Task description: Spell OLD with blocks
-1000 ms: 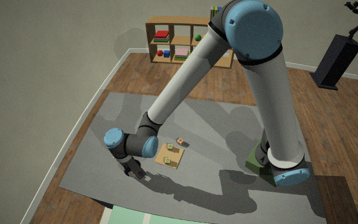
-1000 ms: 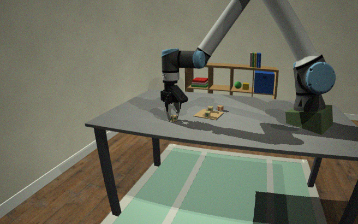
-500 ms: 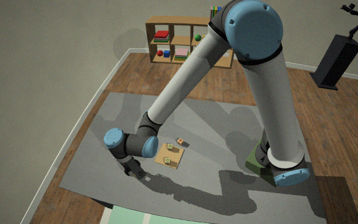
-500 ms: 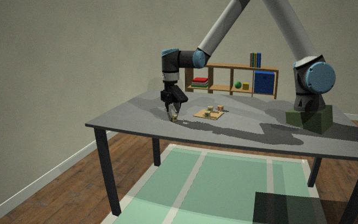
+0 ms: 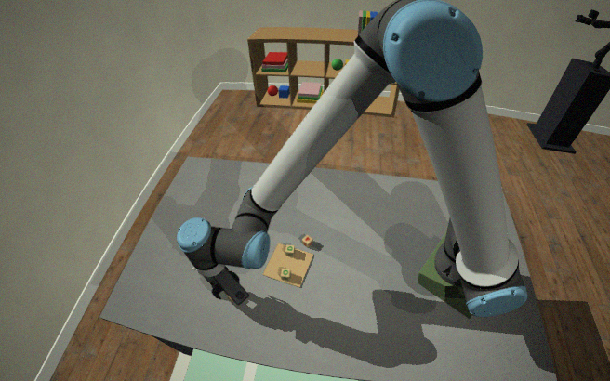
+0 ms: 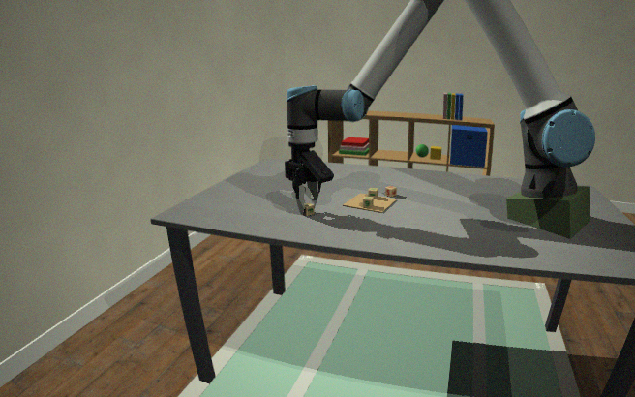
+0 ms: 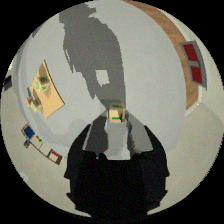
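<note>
Exterior view: gripper point(image 5: 230, 297) point(image 6: 309, 205) point(image 7: 116, 110), left of centre, closed on the green-marked block point(image 6: 309, 209) point(image 7: 117, 114); its letter cannot be read with certainty. Mat point(image 5: 272, 264) point(image 6: 351, 202) point(image 7: 56, 104), to the right of the gripper; a rightward carry is judged to be required. Top view: two green-lettered blocks shown on the mat, red-marked block point(image 5: 307, 240) point(image 6: 390, 191) beyond its upper edge; the held block largely masked. Wrist view: held block exposed at centre.
</note>
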`<state>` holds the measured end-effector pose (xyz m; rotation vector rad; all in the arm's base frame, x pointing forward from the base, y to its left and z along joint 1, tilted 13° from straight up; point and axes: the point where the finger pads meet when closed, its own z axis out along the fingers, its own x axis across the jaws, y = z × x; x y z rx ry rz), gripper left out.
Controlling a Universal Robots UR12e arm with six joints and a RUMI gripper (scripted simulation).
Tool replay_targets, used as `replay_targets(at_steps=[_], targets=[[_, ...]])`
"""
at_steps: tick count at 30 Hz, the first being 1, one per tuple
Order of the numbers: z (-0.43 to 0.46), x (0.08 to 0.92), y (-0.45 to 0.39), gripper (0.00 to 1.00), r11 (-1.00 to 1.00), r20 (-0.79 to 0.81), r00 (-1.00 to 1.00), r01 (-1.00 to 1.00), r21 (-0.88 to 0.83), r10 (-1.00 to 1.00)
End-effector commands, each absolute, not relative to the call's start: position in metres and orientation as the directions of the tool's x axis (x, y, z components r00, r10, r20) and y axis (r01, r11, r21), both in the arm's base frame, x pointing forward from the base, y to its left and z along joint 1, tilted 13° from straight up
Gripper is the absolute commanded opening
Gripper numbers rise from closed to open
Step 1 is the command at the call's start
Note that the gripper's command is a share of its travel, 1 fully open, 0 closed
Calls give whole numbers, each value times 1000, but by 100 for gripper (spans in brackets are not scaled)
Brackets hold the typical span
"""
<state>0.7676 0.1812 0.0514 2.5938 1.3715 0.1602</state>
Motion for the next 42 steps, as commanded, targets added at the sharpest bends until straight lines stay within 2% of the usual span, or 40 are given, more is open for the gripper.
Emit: replay_targets(at_steps=[1,17,31,42], targets=[[52,768,181,9,-548,2,563,804,230,827],[58,767,182,9,-548,2,563,804,230,827],[143,750,193,9,-548,2,563,804,230,827],[150,749,194,9,-548,2,563,804,230,827]])
